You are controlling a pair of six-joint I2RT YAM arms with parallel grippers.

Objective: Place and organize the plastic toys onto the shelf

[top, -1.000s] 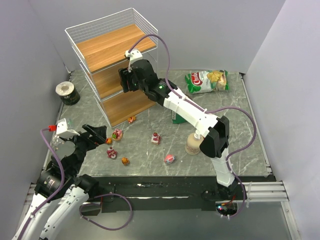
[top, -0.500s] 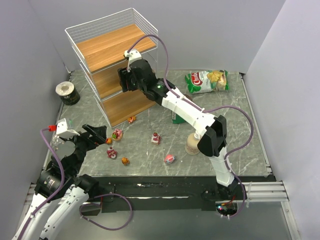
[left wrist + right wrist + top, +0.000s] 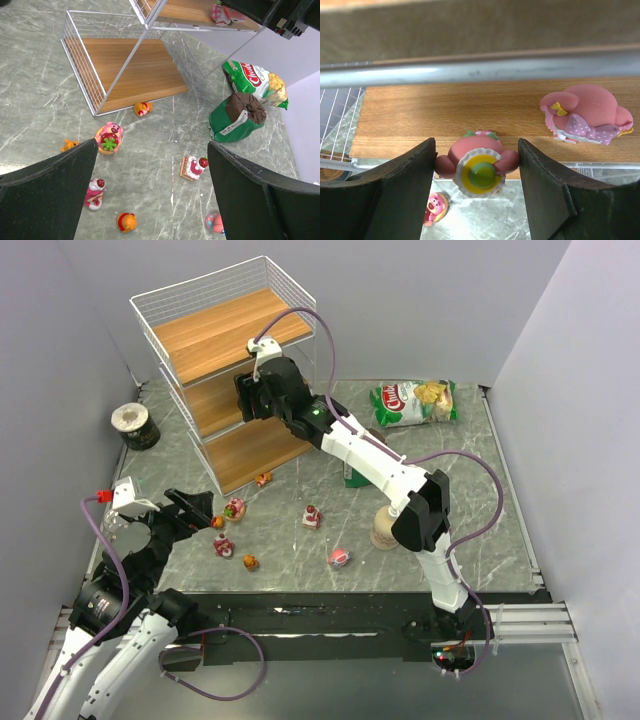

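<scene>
Pink toy (image 3: 478, 165) is pinched between the right jaws at the front edge of the shelf (image 3: 445, 115); left jaws gape wide, empty, above the table (image 3: 40, 100).

Pink, yellow and green figurine (image 3: 477, 167); pink polka-dotted toy (image 3: 585, 117); light-brown shelf (image 3: 445, 115); grey marbled table (image 3: 280, 550).

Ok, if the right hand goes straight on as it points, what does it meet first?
Probably the shelf's wooden board, with the held pink toy leading. The other pink toy sits off to the right, out of line; depth is unclear.
</scene>
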